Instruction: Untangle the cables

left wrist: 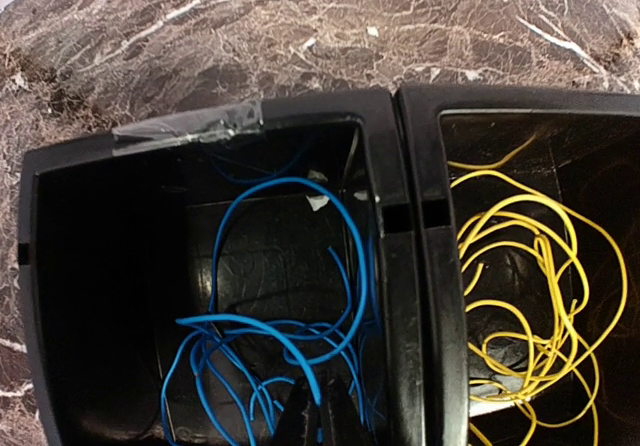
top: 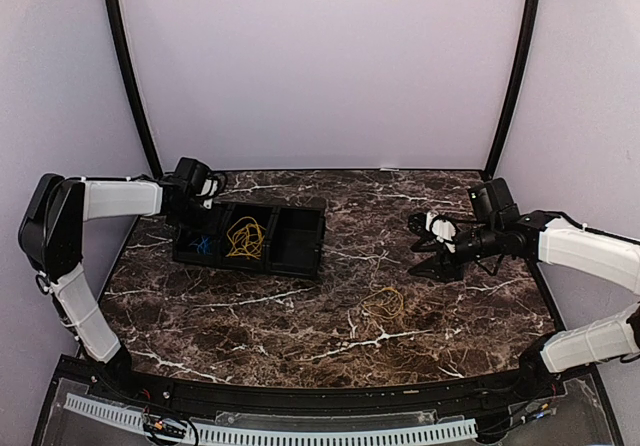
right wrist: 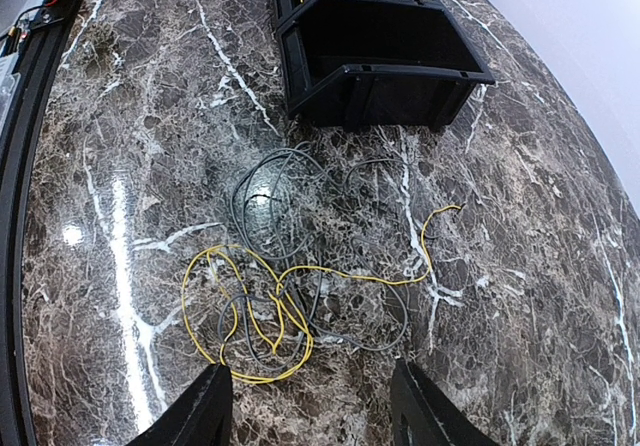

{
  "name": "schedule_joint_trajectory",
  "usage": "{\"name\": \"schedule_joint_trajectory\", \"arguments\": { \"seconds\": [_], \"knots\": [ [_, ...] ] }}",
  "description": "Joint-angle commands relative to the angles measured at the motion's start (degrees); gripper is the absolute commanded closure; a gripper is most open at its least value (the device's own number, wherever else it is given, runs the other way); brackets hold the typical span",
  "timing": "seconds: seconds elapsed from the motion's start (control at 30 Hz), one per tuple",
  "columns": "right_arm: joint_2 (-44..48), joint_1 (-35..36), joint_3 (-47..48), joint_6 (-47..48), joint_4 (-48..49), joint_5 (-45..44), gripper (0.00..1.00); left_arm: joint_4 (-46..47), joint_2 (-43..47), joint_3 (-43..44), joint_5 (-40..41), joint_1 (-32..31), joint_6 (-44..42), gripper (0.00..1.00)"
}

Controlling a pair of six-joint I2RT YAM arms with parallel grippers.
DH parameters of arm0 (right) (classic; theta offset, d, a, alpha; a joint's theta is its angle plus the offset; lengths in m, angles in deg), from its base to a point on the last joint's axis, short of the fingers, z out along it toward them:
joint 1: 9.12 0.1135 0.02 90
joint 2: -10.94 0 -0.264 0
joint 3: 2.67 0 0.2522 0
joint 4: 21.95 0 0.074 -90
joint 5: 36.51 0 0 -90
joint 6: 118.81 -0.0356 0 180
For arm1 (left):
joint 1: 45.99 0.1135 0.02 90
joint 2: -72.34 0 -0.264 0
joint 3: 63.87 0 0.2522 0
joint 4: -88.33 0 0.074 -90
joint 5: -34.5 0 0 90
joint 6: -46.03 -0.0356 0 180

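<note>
Glossy dark-brown marble-pattern bench [top: 300, 316], white veining. Matte black plastic bin [top: 296, 266] toward the far-left corner, three rectangular compartments in a row. Strip of clear tape [left wrist: 190, 126] on the rim of the left compartment. Left compartment: thin blue cable [left wrist: 262, 328] in loose springy loops. Middle compartment: thin yellow cable [left wrist: 530, 296] in a bigger, open coil. Left fingers [left wrist: 318, 421] down inside the left compartment, pressed shut, tips among the blue strands; can't tell whether a strand is pinched. On bare bench, right half, toward the near edge: second yellow cable [right wrist: 250, 336], a small irregular coil with one long tail trailing toward the far edge. Interlaced with it, thin dark-grey cable [right wrist: 275, 196] in wider, rounder loops, crossing the yellow in several spots. Right fingers [right wrist: 205, 411] spread apart, gripping nothing, hanging above the bench near the tangle on its right-edge side. Blunt black tips framing the yellow coil in the wrist view.
</note>
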Motion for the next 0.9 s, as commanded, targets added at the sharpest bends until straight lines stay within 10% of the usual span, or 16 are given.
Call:
{"name": "schedule_joint_trajectory", "arguments": {
  "seconds": [0.0,0.53,0.87],
  "knots": [
    [0.25,-0.10,0.28,0.33,0.76,-0.09,0.44,-1.46,-1.16,0.09,-1.08,0.25,0.04,1.00],
    [-0.17,-0.12,0.29,0.41,0.70,-0.26,0.43,-4.17,-0.97,1.71,1.46,0.25,0.53,0.96],
    [-0.29,-0.10,0.29,0.24,0.82,-1.27,0.43,-4.15,9.04,0.14,5.33,0.25,-0.06,0.66]
  ]
}}
